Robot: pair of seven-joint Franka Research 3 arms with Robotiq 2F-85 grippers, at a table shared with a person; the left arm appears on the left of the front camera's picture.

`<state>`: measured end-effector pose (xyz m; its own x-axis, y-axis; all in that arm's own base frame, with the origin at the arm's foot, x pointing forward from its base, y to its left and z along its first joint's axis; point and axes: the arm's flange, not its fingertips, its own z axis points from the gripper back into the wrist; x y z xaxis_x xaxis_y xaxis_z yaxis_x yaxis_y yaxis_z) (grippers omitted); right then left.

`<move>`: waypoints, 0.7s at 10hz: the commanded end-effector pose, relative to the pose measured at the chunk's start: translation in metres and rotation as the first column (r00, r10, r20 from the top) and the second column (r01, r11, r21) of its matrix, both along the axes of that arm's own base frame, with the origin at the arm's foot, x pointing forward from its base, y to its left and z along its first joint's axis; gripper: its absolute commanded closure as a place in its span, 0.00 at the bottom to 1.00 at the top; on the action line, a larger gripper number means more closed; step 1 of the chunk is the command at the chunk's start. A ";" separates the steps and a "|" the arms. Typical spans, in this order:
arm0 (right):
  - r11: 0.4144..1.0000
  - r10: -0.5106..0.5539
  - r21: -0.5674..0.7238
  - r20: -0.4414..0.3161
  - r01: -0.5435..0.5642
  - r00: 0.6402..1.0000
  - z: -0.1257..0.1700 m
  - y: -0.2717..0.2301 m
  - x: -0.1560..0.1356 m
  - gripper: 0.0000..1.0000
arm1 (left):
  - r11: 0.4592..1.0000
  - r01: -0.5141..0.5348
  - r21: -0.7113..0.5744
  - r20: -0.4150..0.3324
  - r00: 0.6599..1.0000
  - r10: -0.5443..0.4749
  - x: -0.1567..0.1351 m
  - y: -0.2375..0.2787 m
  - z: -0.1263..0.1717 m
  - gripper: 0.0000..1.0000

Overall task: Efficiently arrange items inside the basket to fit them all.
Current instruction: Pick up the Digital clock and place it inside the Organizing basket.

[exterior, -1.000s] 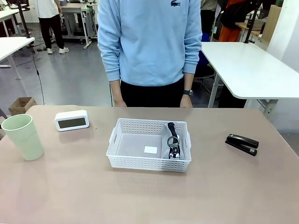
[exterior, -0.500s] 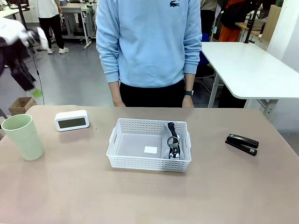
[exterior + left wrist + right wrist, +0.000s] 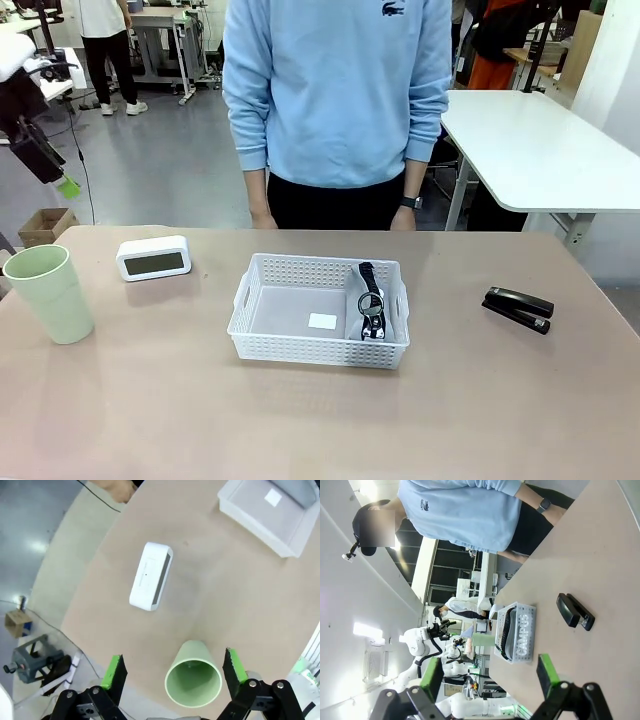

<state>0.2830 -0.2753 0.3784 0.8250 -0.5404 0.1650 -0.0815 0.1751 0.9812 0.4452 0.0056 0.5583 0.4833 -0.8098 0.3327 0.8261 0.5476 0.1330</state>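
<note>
**Surroundings.** The basket (image 3: 316, 349) stood at the middle of the table (image 3: 150, 400). Its inside was open from above. The black stapler (image 3: 518, 309) lay at 3 o'clock from it, well apart. The white block (image 3: 153, 258), dark face towards your side, lay at 10 o'clock. The pale green cup (image 3: 50, 293) stood upright at 9 o'clock, near the table's edge. A person (image 3: 335, 90) in a light blue sweatshirt stood close against the far edge at 12 o'clock. A second white table (image 3: 540, 140) stood behind at 2 o'clock, and a cardboard box (image 3: 45, 225) sat on the floor at 10 o'clock.

**Task items in place.** The grey zip case (image 3: 372, 300) stood on edge inside the basket, against its 3 o'clock wall.

**Hidden or unclear.** The near wall covered the case's lower part. A small white square (image 3: 322, 321) lay on the basket floor; you could not tell label from loose item. The far table edge cut off the person's hands.

**Arm pose.** Your left gripper (image 3: 174, 669) hung high over the cup, pointing down, released with jaws wide apart. Your right gripper (image 3: 490, 675) was likewise released, jaws wide apart, with its wrist rolled so that the table stood on end in its view. It was well clear of the stapler and basket.
</note>
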 end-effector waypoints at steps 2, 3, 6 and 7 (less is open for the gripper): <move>1.000 0.011 0.003 -0.011 -0.011 1.000 0.004 0.001 -0.003 0.00 | 0.986 0.135 0.096 0.033 0.990 -0.138 0.045 -0.005 -0.017 0.00; 1.000 0.011 0.003 -0.011 -0.011 1.000 0.004 0.001 -0.003 0.00 | 0.962 0.238 0.132 0.049 0.968 -0.246 0.064 -0.011 -0.023 0.00; 1.000 0.011 0.003 -0.011 -0.011 1.000 0.004 0.001 -0.003 0.00 | 0.906 0.351 0.235 -0.035 0.935 -0.353 0.104 -0.039 -0.067 0.00; 1.000 0.011 0.003 -0.011 -0.011 1.000 0.004 0.001 -0.003 0.00 | 0.903 0.365 0.228 -0.080 0.931 -0.356 0.110 -0.044 -0.081 0.00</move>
